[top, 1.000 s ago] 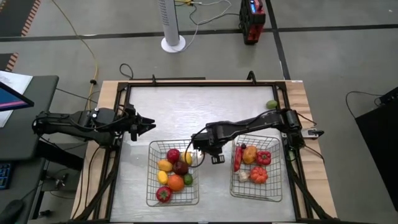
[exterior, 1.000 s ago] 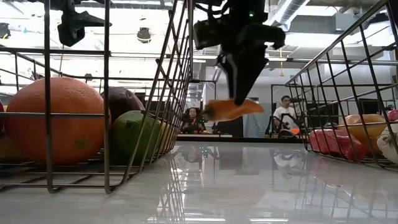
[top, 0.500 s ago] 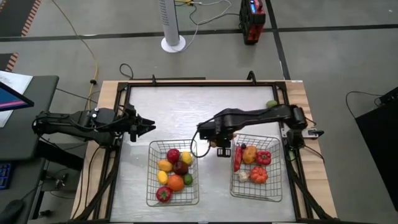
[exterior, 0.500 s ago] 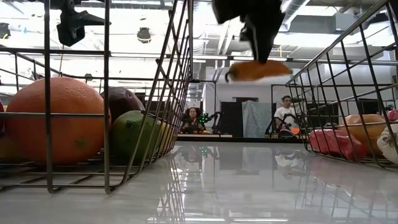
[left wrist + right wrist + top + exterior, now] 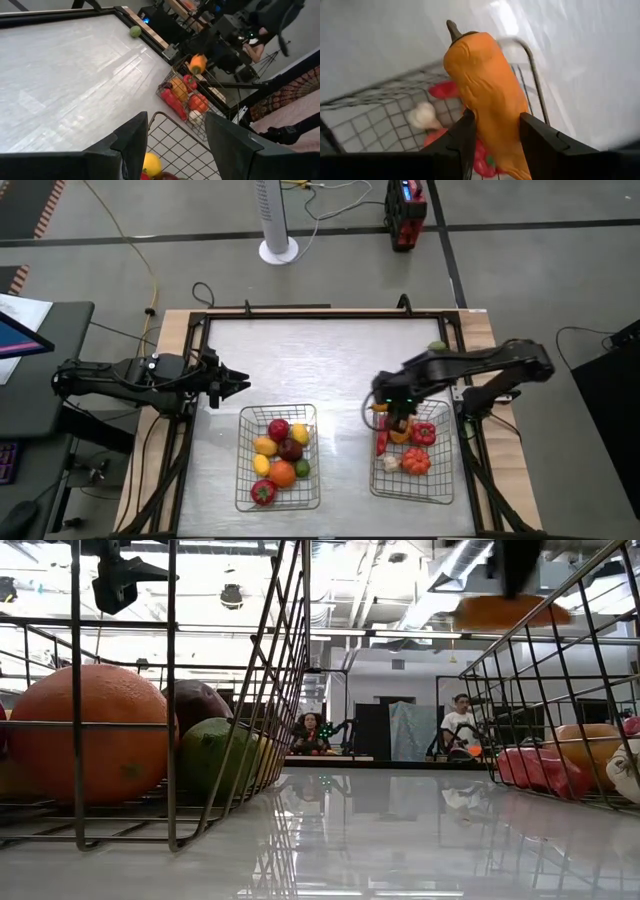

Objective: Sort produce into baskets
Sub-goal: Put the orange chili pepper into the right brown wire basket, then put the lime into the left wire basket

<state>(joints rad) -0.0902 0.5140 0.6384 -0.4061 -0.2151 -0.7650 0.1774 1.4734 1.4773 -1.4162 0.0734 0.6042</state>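
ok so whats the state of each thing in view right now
orange carrot: held in the air above the right basket
right gripper: shut on the carrot
left gripper: open, empty, waiting at the table's left
left silver wire basket: holds fruit
right silver wire basket: holds vegetables
green round: loose by the table's far right edge

The high view looks straight down on the whole table (image 5: pixel 300 360). The low view sits at tabletop level between both baskets. The left wrist view looks across toward the right basket (image 5: pixel 192 112); the right wrist view hangs close above it.
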